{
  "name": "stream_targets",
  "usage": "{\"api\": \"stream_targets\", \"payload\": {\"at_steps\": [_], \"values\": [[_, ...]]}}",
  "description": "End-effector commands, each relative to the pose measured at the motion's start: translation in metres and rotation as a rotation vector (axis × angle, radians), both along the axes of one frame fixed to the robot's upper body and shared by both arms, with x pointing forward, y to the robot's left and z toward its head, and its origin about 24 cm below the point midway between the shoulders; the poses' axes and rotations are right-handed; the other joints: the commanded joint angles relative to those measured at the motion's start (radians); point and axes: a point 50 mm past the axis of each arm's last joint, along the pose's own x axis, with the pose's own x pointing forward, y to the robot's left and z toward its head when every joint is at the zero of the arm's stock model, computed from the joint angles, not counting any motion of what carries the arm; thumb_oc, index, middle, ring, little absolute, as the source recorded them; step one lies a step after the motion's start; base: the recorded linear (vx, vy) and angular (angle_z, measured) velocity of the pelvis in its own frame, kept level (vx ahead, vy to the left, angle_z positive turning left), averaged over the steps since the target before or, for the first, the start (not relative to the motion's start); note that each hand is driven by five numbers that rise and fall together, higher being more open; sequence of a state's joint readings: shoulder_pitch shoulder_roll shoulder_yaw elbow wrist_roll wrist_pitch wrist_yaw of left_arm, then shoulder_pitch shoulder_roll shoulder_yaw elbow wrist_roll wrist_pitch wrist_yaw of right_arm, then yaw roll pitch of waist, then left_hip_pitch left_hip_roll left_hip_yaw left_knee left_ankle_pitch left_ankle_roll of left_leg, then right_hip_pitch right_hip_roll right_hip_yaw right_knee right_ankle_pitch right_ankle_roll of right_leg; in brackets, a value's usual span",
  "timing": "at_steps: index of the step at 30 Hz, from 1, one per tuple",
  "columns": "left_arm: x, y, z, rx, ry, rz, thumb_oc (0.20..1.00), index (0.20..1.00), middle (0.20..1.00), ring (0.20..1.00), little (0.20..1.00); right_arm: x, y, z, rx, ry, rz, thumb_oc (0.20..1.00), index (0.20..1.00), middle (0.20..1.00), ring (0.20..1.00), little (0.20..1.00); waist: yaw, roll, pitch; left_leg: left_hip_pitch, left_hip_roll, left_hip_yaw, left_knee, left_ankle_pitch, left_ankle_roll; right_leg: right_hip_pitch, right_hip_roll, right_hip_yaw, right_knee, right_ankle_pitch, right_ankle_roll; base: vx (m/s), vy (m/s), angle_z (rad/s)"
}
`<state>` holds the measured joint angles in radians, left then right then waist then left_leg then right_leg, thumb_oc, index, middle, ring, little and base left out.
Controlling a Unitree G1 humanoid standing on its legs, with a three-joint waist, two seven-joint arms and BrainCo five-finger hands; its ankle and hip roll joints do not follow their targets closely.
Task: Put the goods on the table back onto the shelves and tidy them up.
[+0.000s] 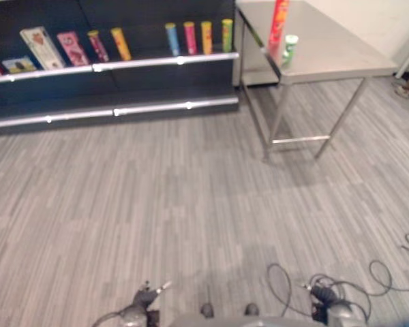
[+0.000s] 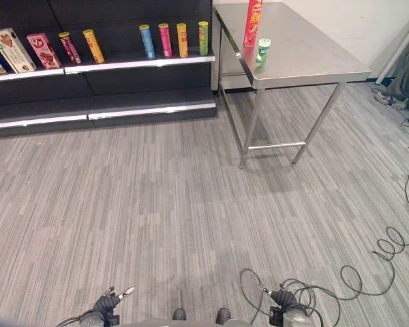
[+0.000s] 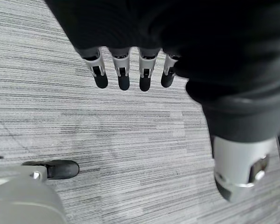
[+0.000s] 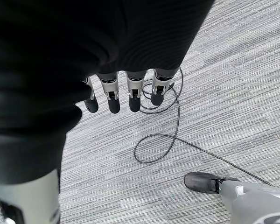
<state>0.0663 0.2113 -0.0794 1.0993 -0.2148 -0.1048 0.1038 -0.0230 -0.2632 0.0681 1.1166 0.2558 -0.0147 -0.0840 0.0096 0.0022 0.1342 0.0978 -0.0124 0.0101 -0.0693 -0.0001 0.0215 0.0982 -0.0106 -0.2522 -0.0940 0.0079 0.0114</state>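
Note:
On the steel table (image 2: 313, 58) at the far right stand a tall red tube (image 2: 253, 22) and, just in front of it, a short green can (image 2: 262, 50). The dark shelves (image 2: 140, 63) run along the far left wall and hold several upright tubes (image 2: 165, 39) and a few boxes (image 2: 10, 49). My left hand (image 3: 122, 72) hangs over the grey floor, fingers straight and holding nothing. My right hand (image 4: 134, 93) also hangs low over the floor, open and empty. Both hands are far from the table and the shelves.
Grey striped floor (image 2: 157, 204) stretches wide between me and the shelves. The lower shelf board (image 2: 150, 107) is bare. The table's thin legs (image 2: 251, 129) stand close to the shelf end. Things lie by the wall at the far right (image 2: 395, 88).

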Motion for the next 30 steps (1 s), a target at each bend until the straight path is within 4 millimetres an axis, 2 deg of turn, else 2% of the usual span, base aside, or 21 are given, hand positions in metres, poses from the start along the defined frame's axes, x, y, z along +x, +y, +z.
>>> {"api": "stream_targets", "payload": {"at_steps": [1,24,30], "values": [[0.0169,0.0089,0.0056,0.05,-0.029,-0.045,1.0,1.0,1.0,1.0,1.0,0.0156,0.0038,0.0048,-0.018,-0.049,0.041,1.0,1.0,1.0,1.0,1.0,0.0,-0.049,-0.007,0.028,0.055,-0.048,0.025,-0.116,-0.087,0.023,-0.116,0.023,0.062,-0.095,0.125,0.0,0.018,-0.03],[0.0132,0.0095,0.0044,0.098,0.003,-0.099,1.0,1.0,1.0,1.0,1.0,0.0126,0.0015,0.0044,-0.038,-0.035,0.059,1.0,1.0,1.0,1.0,1.0,-0.009,-0.044,-0.005,0.02,0.047,-0.04,0.023,-0.117,-0.079,0.001,-0.12,0.05,0.058,-0.083,0.131,-0.01,0.009,-0.02],[0.017,0.0116,0.0063,0.1,-0.014,-0.078,1.0,1.0,1.0,1.0,1.0,0.0162,0.0016,0.0053,-0.046,-0.033,0.079,1.0,1.0,1.0,1.0,1.0,0.003,-0.051,0.01,-0.028,0.031,-0.069,0.044,-0.117,-0.068,-0.049,-0.123,0.064,0.068,-0.07,0.137,-0.05,0.015,-0.07]]}}
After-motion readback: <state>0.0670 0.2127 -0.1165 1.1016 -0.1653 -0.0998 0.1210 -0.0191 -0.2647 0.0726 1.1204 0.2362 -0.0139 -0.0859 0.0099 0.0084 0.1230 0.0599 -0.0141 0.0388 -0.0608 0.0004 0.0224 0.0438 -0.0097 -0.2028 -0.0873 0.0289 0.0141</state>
